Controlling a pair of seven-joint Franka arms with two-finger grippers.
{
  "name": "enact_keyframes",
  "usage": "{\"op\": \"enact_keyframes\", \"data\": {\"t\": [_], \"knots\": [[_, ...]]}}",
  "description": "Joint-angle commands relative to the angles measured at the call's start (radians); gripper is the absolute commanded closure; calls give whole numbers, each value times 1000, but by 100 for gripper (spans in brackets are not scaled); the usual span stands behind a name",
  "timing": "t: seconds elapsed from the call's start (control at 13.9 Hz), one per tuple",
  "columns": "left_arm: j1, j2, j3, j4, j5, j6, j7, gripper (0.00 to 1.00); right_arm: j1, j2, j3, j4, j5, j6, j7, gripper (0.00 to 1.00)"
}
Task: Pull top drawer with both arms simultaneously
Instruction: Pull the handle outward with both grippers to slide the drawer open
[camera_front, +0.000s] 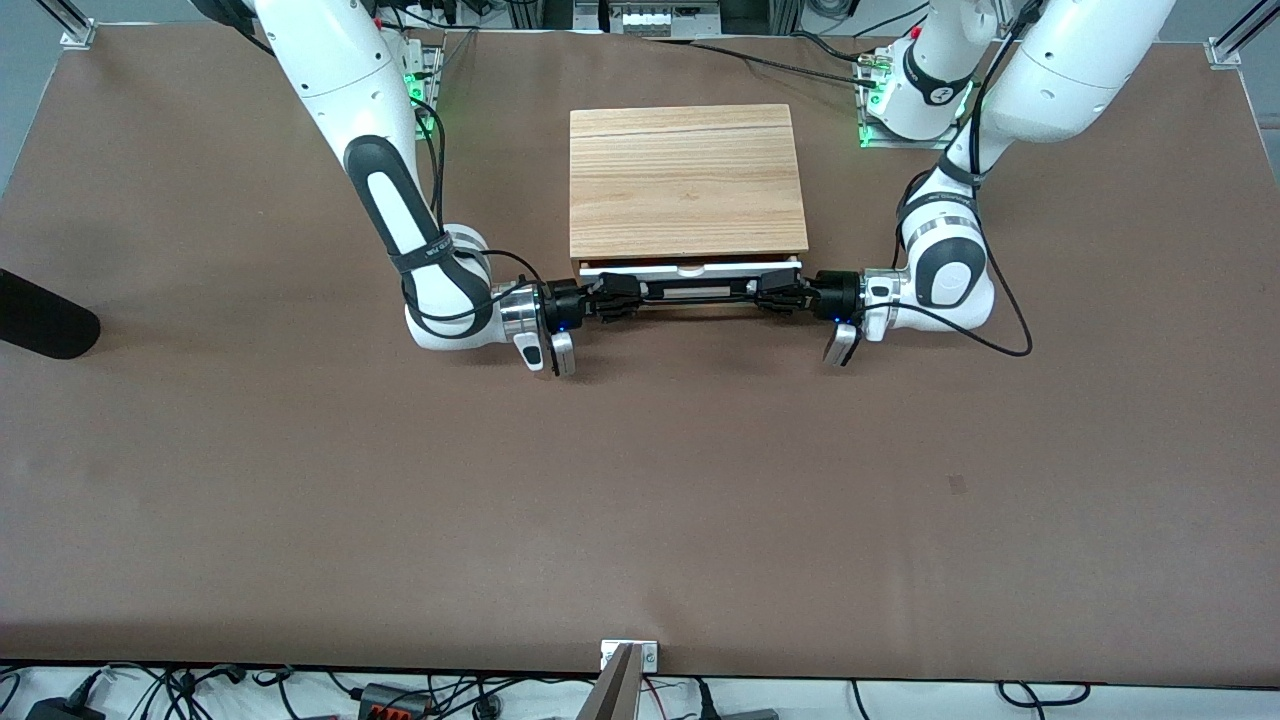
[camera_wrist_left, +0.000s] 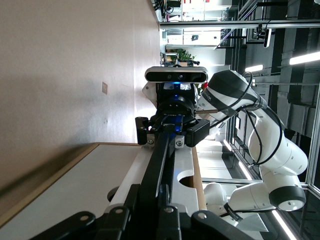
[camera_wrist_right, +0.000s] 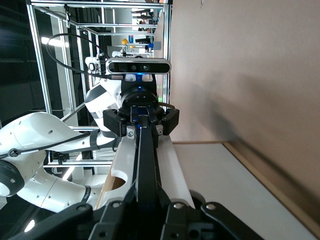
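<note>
Both grippers — left gripper (camera_front: 762, 290), right gripper (camera_front: 630, 293) — clamp the black handle (camera_front: 697, 292) of the top drawer (camera_front: 690, 271), barely open under the cabinet (camera_front: 686, 180) mid-bench; pull evenly toward the front camera — no skewing.

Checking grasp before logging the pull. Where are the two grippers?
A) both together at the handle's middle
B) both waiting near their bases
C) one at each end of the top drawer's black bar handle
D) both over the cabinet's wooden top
C: the right gripper and the left gripper each clamp one end of the handle of the top drawer, which stands slightly open.
</note>
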Motion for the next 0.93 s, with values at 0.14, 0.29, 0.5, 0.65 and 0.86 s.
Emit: {"op": "enact_keyframes", "data": {"t": [0.14,0.29,0.5,0.65,0.86], "knots": [[16,66,1,152,-23,-9,-111,99,15,75,8,94,-5,-7,5,100],[24,78,5,181,-23,-8,-144,99,11,90,7,120,-5,-7,13,100],[38,112,9,234,-22,-9,-154,99,8,104,4,160,-7,-7,49,100],[42,123,10,258,-22,-9,-154,98,6,106,2,179,-7,-7,60,100],[51,126,10,268,-20,-9,-154,70,-1,149,2,232,-5,-7,68,100]]}}
